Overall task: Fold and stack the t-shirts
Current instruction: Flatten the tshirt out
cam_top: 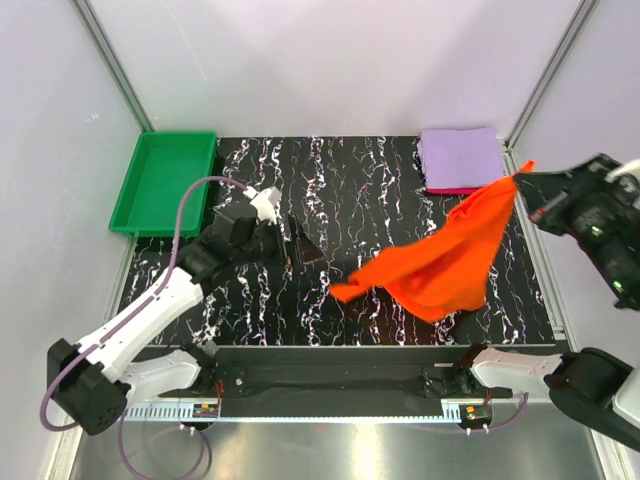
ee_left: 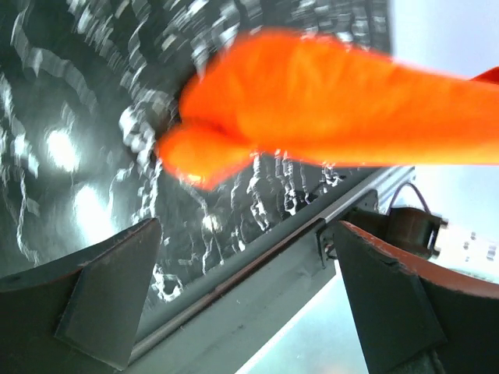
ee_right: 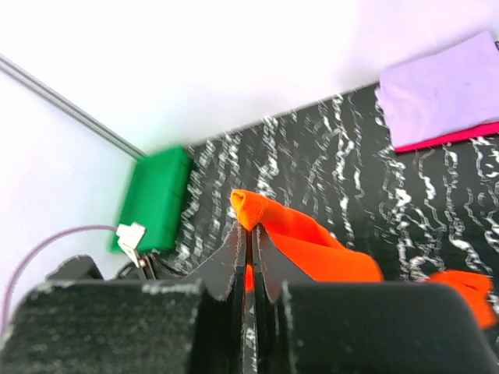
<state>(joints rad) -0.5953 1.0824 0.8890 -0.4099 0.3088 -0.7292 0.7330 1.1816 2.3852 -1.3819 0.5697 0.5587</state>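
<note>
right jaws pinch the orange-red t-shirt point(cam_top: 440, 265) aloft — left jaws wide, clear of it.

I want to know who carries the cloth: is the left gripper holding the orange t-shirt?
No, the left gripper stands open and clear of the orange t-shirt, which hangs from the shut right gripper.

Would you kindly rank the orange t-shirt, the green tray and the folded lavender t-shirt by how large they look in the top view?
1. orange t-shirt, though it hangs lifted, nearer the camera, which may inflate it.
2. green tray.
3. lavender t-shirt, folded, clearly smallest.
</note>
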